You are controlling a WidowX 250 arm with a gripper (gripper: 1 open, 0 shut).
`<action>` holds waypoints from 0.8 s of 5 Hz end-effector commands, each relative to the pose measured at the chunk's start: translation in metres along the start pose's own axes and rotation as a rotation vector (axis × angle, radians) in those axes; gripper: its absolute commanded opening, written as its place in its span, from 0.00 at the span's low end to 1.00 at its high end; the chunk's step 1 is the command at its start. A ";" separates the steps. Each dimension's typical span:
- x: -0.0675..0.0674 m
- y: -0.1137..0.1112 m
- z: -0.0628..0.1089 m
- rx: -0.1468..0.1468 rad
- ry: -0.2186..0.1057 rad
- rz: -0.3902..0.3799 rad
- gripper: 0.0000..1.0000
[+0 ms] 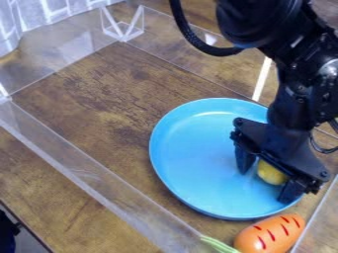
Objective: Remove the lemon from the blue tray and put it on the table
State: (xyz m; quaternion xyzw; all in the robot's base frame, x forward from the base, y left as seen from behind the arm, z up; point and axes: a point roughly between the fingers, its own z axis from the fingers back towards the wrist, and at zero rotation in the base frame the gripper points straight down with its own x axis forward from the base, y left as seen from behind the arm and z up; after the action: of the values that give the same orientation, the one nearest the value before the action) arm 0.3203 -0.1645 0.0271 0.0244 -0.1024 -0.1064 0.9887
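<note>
The lemon lies on the right side of the blue tray, a small yellow oval partly hidden by black fingers. My gripper has come straight down over it. The jaws stand open, one finger on the lemon's left and the other at its lower right, so they straddle the fruit without closing on it. The tray rests on the dark wood-grain table. The black arm rises from the gripper toward the top right.
An orange carrot-like toy with a green top lies just below the tray near the bottom edge. Clear plastic walls border the table at the left and back. Bare wood lies left of and behind the tray.
</note>
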 end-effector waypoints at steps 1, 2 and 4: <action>0.008 -0.005 0.025 -0.017 -0.063 -0.016 0.00; 0.008 -0.003 0.032 -0.005 -0.056 -0.031 0.00; 0.013 0.003 0.060 0.028 -0.065 -0.051 0.00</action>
State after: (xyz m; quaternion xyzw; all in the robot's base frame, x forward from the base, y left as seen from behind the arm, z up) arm 0.3168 -0.1539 0.0593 0.0548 -0.0943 -0.1224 0.9865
